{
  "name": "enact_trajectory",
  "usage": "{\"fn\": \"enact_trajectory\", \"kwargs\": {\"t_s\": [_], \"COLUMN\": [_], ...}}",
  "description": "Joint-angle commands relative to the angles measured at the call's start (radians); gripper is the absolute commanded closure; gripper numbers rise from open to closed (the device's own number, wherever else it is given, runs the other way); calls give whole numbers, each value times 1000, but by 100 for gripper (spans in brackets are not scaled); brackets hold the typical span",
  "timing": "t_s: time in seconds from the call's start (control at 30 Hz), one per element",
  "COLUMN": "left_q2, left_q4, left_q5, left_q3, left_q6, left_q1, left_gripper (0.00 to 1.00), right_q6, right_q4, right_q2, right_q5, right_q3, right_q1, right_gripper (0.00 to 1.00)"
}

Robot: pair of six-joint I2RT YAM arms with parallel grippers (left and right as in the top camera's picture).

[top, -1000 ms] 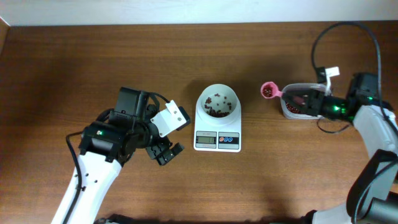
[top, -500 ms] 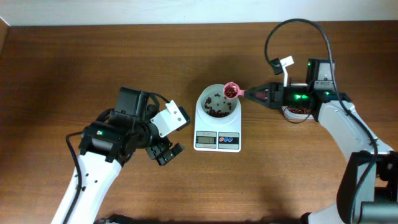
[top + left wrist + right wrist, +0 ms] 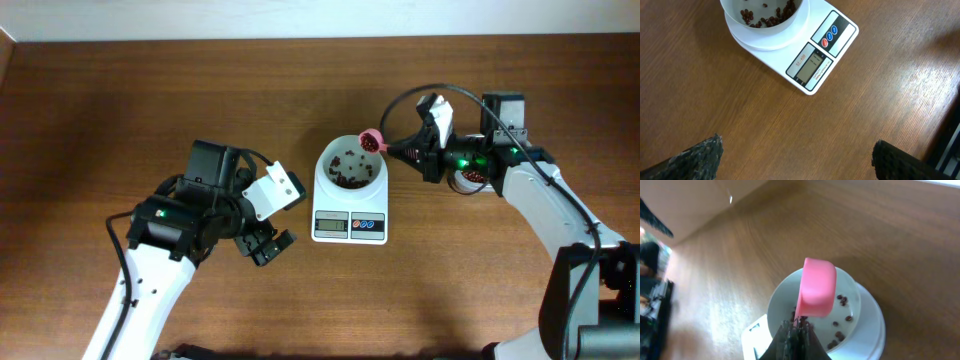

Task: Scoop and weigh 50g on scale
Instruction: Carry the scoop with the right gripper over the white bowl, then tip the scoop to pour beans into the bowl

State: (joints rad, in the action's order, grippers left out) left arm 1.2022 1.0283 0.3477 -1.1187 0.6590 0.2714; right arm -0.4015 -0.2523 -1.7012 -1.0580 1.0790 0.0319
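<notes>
The white scale (image 3: 350,226) stands mid-table with its round bowl (image 3: 350,168) holding dark red beans (image 3: 347,180). My right gripper (image 3: 408,152) is shut on the handle of a pink scoop (image 3: 372,140), which hangs still loaded over the bowl's right rim. In the right wrist view the scoop (image 3: 816,287) shows its outside above the bowl (image 3: 860,311), and the right gripper (image 3: 796,330) pinches its handle. My left gripper (image 3: 268,245) rests open left of the scale. In the left wrist view the gripper (image 3: 800,160) has only bare wood between its fingertips (image 3: 697,157), and the scale (image 3: 817,55) lies ahead.
A clear plastic tub (image 3: 472,180) with red beans sits right of the scale, partly hidden under my right arm. A cable loops above the right arm. The table's far edge meets a white wall.
The right arm has carried the pink scoop leftward from the tub to over the bowl but not yet tipped it out. The left arm has not moved.
</notes>
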Motion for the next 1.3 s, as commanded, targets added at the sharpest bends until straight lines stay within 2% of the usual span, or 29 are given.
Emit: {"fn": "enact_trajectory", "kwargs": {"t_s": [0.0, 0.17, 0.27, 0.43, 0.8, 1.03, 1.1, 1.17, 1.27], "left_q2": [-11, -11, -11, -11, -11, -11, -11, -11, -11], "left_q4": [-2, -2, -2, -2, -2, -2, -2, -2, -2], "left_q5": [3, 3, 3, 3, 3, 3, 3, 3, 3], "left_q3": [-19, -19, -19, -19, -19, -19, -19, -19, -19], "left_q6": [8, 8, 8, 8, 8, 8, 8, 8, 8], "left_q1": [-6, -6, -6, -6, -6, -6, -6, -6, -6], "left_gripper": [1, 1, 1, 1, 1, 1, 1, 1, 1], "right_q6": [-173, -297, -307, -482, -598, -591, -511, -349, -246], "right_q4": [3, 6, 25, 33, 46, 70, 84, 123, 129], "right_q2": [-9, -9, -9, -9, -9, -9, -3, 25, 72], "right_q5": [6, 24, 24, 24, 23, 11, 11, 11, 12], "right_q3": [4, 4, 4, 4, 4, 4, 4, 8, 34], "right_q1": [8, 8, 8, 8, 8, 9, 8, 1, -13], "right_gripper": [96, 96, 96, 96, 96, 96, 96, 96, 96]}}
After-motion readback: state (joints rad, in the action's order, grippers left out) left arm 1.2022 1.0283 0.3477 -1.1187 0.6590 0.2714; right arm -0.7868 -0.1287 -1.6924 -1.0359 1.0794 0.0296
